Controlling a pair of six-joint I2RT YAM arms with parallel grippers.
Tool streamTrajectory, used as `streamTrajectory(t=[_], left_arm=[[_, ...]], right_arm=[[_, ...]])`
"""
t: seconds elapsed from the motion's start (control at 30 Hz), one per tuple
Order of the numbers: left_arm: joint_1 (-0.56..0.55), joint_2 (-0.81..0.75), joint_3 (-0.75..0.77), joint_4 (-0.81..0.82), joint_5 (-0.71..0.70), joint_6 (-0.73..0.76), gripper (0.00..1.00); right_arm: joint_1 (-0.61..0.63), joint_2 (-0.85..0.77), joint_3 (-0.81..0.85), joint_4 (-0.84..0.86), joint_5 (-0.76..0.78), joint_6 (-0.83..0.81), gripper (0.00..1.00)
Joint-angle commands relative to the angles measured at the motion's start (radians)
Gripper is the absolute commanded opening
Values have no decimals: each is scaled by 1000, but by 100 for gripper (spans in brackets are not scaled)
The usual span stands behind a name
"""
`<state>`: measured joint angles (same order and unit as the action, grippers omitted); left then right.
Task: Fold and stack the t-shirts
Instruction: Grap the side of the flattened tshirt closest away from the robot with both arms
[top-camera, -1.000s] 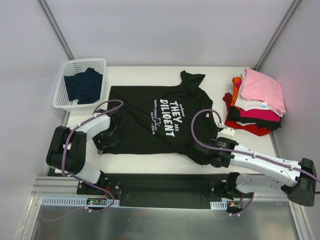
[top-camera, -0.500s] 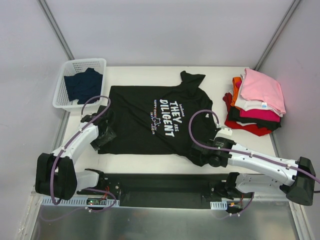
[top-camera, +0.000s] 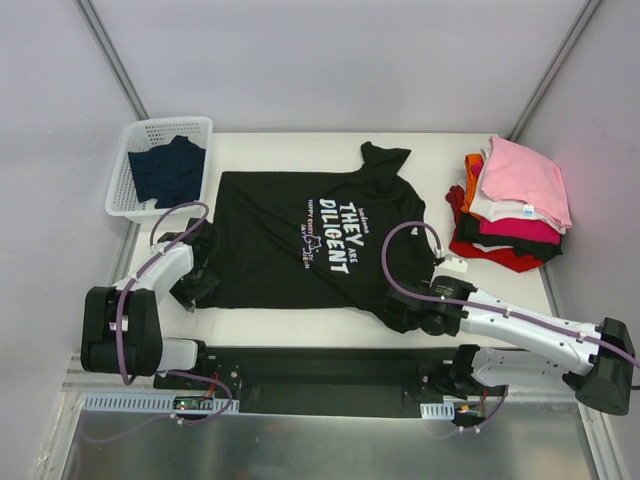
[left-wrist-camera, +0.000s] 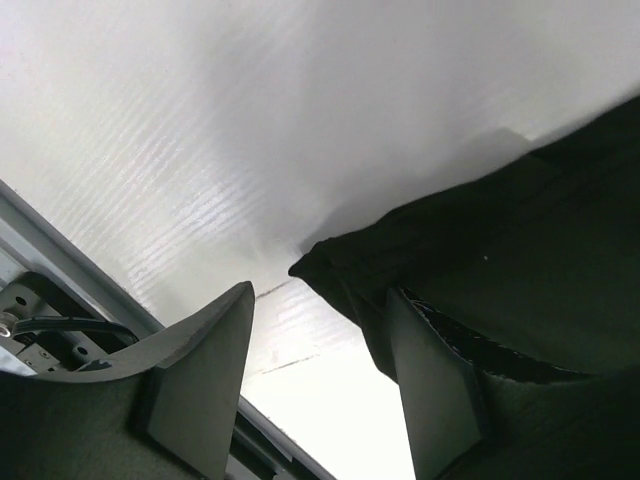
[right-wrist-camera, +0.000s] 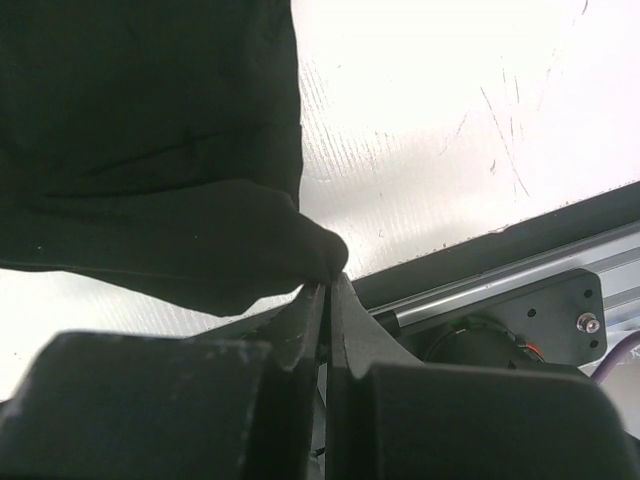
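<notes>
A black t-shirt with white lettering lies spread flat on the table. My left gripper is at its near left corner. In the left wrist view this gripper is open, and the shirt's corner reaches the gap beside the right finger. My right gripper is at the near right corner, where it is shut on a bunched fold of the black cloth. Folded t-shirts are stacked at the right, a pink one on top.
A white basket at the back left holds a dark navy shirt. The metal rail with the arm bases runs along the table's near edge. Grey walls close in the back and both sides.
My left arm has shifted slightly left, its gripper staying by the shirt's near left corner, with the jaws a little narrower. The right gripper keeps its grip in place.
</notes>
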<state>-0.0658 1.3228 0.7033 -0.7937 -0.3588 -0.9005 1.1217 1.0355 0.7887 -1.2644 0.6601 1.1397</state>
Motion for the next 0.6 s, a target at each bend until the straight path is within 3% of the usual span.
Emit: streamTrajectory(t=[0.0,0.17,0.57], left_arm=[[17,41,7,-13,-48,-35,54],[18,75,12,-1,-58,-44,29],[15,38,19,17,-16,0,6]], right_arm=[[-10,-20,-2,-41,1,-4,1],[-10,-14,-6,-43,-7,-8,1],[-10,-17,-2,-46,-4,-6,1]])
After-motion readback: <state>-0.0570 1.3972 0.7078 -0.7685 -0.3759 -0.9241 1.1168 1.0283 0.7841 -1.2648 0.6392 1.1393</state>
